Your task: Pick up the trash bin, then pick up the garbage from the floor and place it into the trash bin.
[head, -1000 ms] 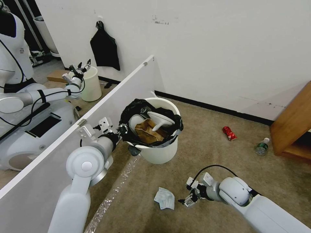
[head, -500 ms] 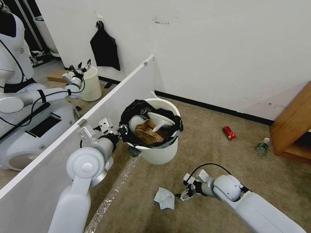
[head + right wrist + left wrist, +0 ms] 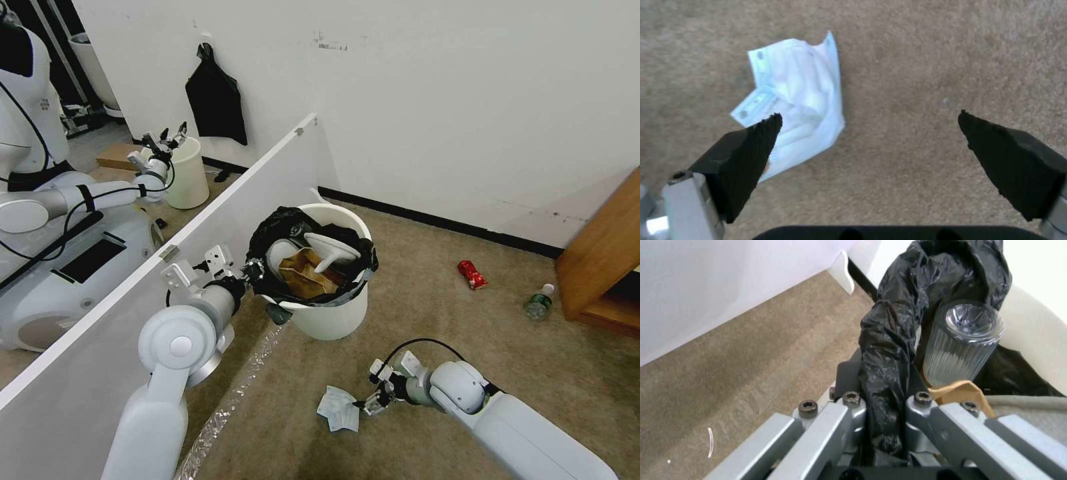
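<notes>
Since the earlier frames, the right end effector (image 3: 371, 403) has slid leftward across the tan carpet floor (image 3: 427, 293), its black fingers (image 3: 744, 156) spread apart beside the crumpled white-and-blue face mask (image 3: 338, 409) at lower centre. At frame centre, the round white plastic trash bin (image 3: 327, 313) with its black bag liner hangs lifted, the left end effector (image 3: 252, 270) clamped on its bag-covered rim. Inside lie a brown paper bag (image 3: 303, 272) and a white slipper (image 3: 331, 245).

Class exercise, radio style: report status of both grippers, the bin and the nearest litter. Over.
Left gripper shut on the trash bin rim, bin held up. Right gripper open, low beside the blue-white face mask, not gripping it. Nothing in the way.
</notes>
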